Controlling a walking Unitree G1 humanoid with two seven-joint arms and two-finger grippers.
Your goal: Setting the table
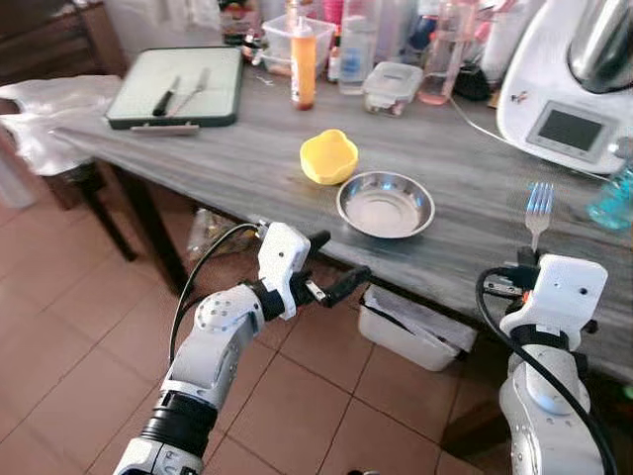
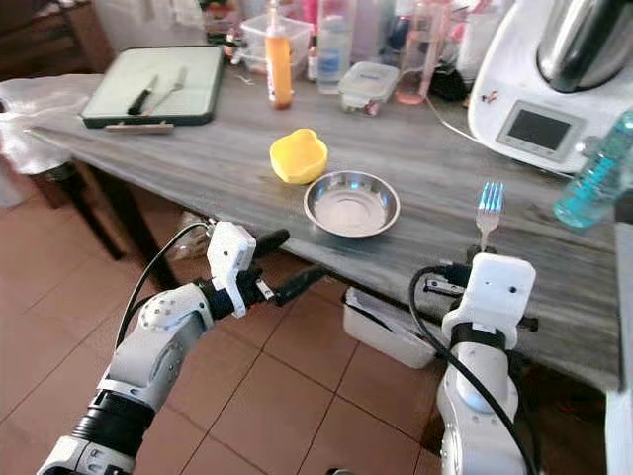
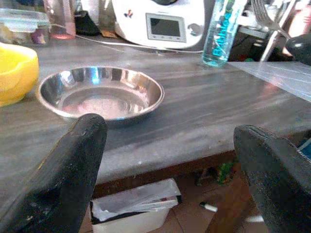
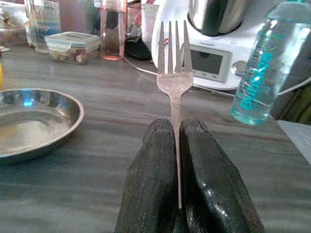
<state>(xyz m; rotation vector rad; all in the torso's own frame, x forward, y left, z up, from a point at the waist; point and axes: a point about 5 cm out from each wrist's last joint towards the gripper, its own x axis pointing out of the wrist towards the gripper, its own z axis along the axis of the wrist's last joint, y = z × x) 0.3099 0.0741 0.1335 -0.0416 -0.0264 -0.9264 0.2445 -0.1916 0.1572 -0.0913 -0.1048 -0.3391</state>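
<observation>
A: Right gripper (image 4: 176, 145) is clamped on the fork (image 1: 538, 210) by the handle, tines up and forward, held over the near part of the table (image 1: 247, 158) toward its right end. Left gripper (image 1: 331, 265) is spread wide and carrying nothing, hanging just off the near edge, in front of the steel plate (image 1: 385, 204).

B: Risks?

A: The grip is thin. The pads pinch a narrow handle low down, so I'd judge the fork could pivot or slip if it touches down tines first. It would then clatter onto the table top, since the hold sits over it.

B: Anything around the drop zone?

A: The blue water bottle (image 2: 591, 176) stands near the right end of the table, with the kitchen machine (image 1: 564, 89) behind it and its cable (image 1: 473, 121) trailing across the top. Swing too far right and the bottle probably tips.

B: Open room?

A: Bare wood right of the plate, between it and the bottle, is the obvious spot. The yellow bowl (image 1: 328, 156) is touching or just beside the plate's far left rim, so that side is tighter. The far edge is crowded with jars and boxes. The tray (image 1: 178, 87) with cutlery sits at the far left corner, well apart.

B: Left arm?

A: Keep it up. Lowered, it likely catches the table edge.
</observation>
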